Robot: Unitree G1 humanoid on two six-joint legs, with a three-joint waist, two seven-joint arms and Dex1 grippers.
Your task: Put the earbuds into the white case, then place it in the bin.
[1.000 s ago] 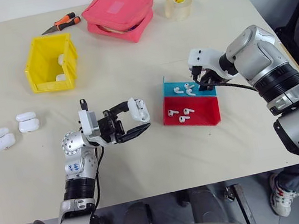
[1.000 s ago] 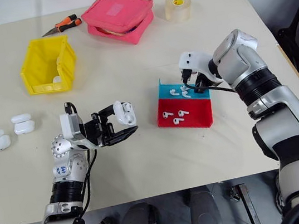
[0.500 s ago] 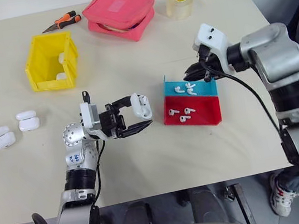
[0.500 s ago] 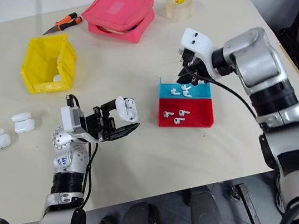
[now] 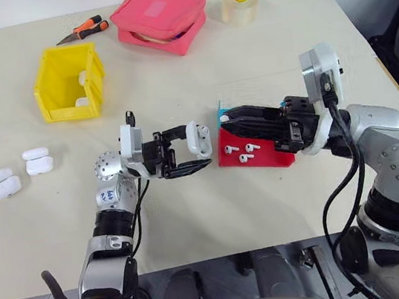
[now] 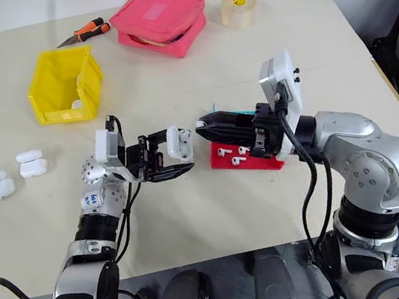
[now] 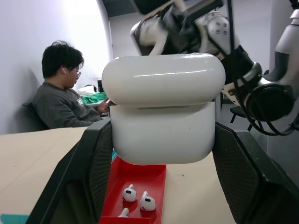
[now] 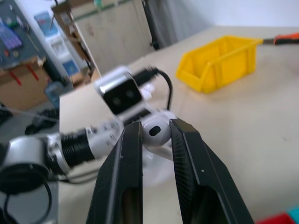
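My left gripper is shut on the white case, holding it above the table with the lid hinged open; in the left wrist view the case sits between both fingers. My right gripper points left toward the case, a short gap away. It is shut on one of the earbuds, which sits pinched between its fingers. More earbuds lie in the red tray. The yellow bin stands at the far left with white cases inside.
A blue tray sits behind the red one, mostly hidden by my right gripper. Two spare white cases lie at the left edge. A pink pouch, tape roll and orange pliers lie at the back. A person sits in the background.
My right gripper left the blue tray, rose and turned to point left at the case, carrying an earbud. My left gripper drifted slightly right with the case.
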